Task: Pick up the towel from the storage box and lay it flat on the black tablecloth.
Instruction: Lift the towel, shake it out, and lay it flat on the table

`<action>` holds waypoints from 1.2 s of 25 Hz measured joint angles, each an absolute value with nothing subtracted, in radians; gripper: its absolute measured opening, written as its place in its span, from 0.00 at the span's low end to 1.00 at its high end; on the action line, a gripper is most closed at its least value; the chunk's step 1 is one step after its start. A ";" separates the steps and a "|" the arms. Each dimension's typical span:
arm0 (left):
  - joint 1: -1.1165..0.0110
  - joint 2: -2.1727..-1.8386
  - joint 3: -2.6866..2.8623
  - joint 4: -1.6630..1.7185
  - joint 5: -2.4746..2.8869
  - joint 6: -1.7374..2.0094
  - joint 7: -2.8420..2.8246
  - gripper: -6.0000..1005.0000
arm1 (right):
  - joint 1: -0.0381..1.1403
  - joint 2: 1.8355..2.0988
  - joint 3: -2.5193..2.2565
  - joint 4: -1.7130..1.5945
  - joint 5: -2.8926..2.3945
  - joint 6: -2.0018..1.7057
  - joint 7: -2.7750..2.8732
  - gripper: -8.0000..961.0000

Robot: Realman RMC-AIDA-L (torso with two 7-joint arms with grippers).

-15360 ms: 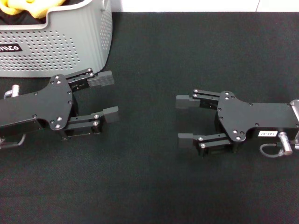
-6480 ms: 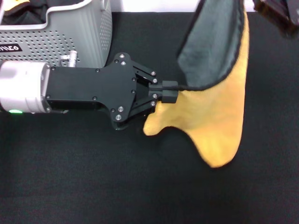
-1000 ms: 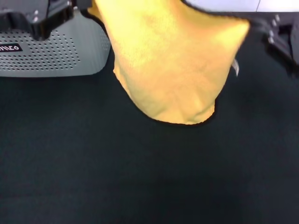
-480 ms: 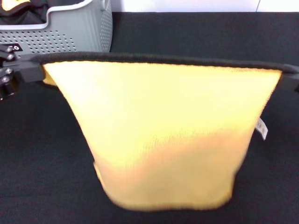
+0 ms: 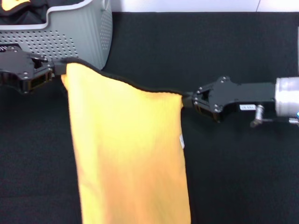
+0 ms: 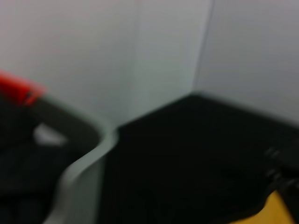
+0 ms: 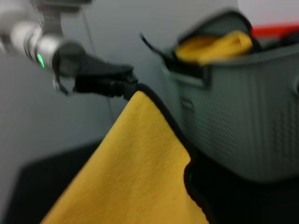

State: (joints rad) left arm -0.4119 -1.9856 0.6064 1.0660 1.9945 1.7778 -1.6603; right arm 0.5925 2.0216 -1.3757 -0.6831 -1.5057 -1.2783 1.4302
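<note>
The yellow-orange towel (image 5: 128, 154) hangs spread out above the black tablecloth (image 5: 233, 177), its black-edged top stretched between both grippers. My left gripper (image 5: 60, 69) is shut on the towel's left top corner, in front of the storage box (image 5: 70, 39). My right gripper (image 5: 186, 100) is shut on the right top corner at mid-table. A small white tag (image 5: 181, 141) shows on the towel's right edge. In the right wrist view the towel (image 7: 131, 172) runs to the left gripper (image 7: 126, 87), with the storage box (image 7: 247, 121) behind. A corner of the towel (image 6: 280, 210) shows in the left wrist view.
The storage box holds dark fabric and another yellow cloth (image 5: 11, 5), which also shows in the right wrist view (image 7: 215, 46). The box's rim (image 6: 79, 168) shows in the left wrist view. A white wall (image 5: 187, 4) borders the table's far edge.
The towel has come down and left, and its stretched top edge is shorter. The right gripper has moved in from the right edge toward the middle; the left gripper stays near the box.
</note>
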 joint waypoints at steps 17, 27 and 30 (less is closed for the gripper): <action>-0.594 -2.058 0.653 1.026 2.416 1.498 -1.698 0.03 | 0.639 1.988 -1.366 -0.690 -1.548 -1.021 1.378 0.03; -0.615 -2.089 0.774 1.060 2.423 1.437 -1.762 0.03 | 0.669 1.988 -1.365 -0.693 -1.627 -0.939 1.376 0.03; -0.615 -2.091 0.786 1.065 2.421 1.436 -1.771 0.03 | 0.669 1.983 -1.365 -0.697 -1.639 -0.906 1.376 0.03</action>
